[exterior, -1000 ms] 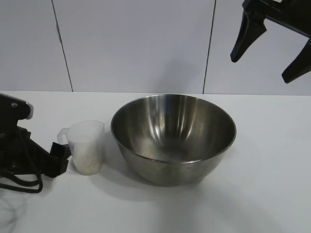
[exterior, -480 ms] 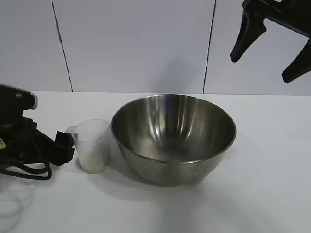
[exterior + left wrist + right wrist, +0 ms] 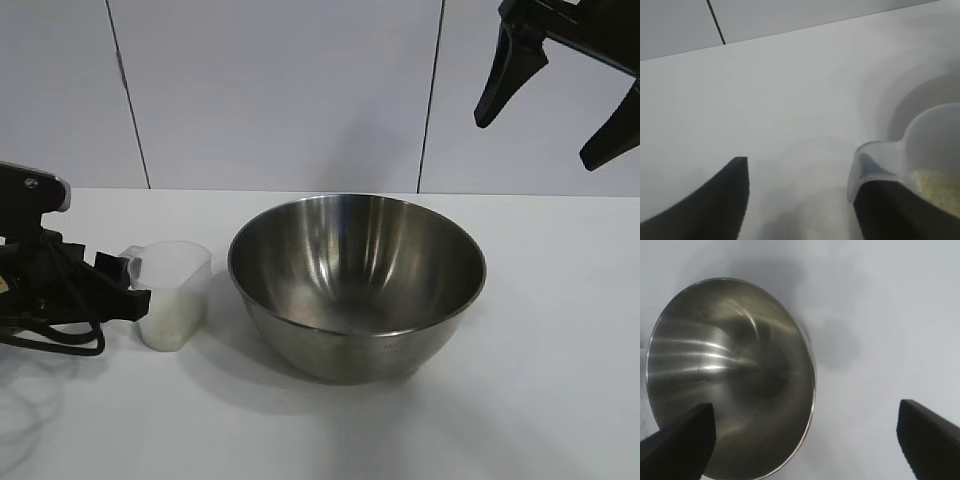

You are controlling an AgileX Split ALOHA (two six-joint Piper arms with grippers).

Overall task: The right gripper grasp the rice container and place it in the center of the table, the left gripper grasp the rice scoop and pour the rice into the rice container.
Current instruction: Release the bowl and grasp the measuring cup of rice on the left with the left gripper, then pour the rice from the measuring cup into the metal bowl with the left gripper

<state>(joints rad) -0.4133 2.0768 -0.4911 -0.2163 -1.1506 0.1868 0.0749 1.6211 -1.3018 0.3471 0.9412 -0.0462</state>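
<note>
Progress, judged from the present layout:

- Resting near the counter (image 3: pixel 560 400) centre: rice container (image 3: pixel 357 285), upright and holding no rice. Placement step appearing complete.
- Hanging high above and beyond the container: right hand (image 3: pixel 560 95), fingers spread wide, gripping nothing.
- Working low at the counter edge: left hand (image 3: pixel 118 290), fingers bracketing the handle side of the rice scoop (image 3: pixel 172 295). In the left wrist view, one finger (image 3: pixel 720 200) standing apart from the scoop, the other lying against its wall; firm clamping not confirmable.
- Sitting just ahead of the left hand, beside the container but not touching: the scoop, rice (image 3: pixel 937 187) lying in its base.
- Remaining: securing the scoop, lifting, carrying over the rim, tipping out the rice.

Markings: no readable brand, label or writing.
</note>
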